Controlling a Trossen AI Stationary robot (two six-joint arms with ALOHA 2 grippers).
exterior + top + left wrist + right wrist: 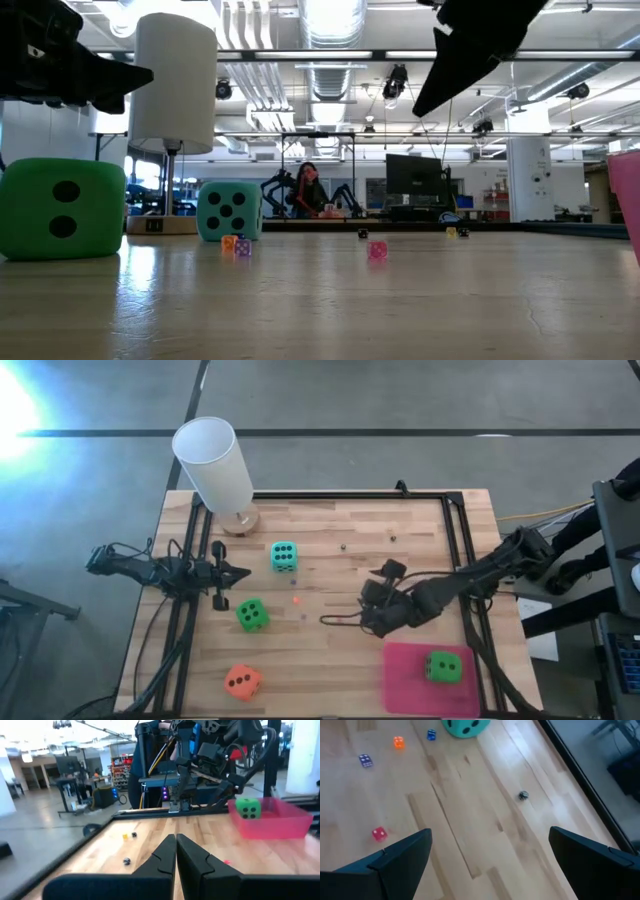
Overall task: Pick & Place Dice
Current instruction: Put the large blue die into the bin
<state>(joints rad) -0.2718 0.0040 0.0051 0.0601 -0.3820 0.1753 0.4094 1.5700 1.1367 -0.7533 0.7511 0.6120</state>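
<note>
Here, the right gripper (372,612), jaws spread and empty, hovers just beside the pink mat (405,680) holding one green die (443,667).

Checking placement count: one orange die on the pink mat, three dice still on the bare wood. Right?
Wrong colour. The die on the pink mat is the green die, as the high view shows. The orange die still sits on the wood, so three remain off the mat.

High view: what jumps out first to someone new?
The pink mat at the table's front right corner already holds one bright green soft die, with the open right gripper just beside it. A tall white cylinder stands at the back left, with teal, green and orange dice loose in front.
</note>
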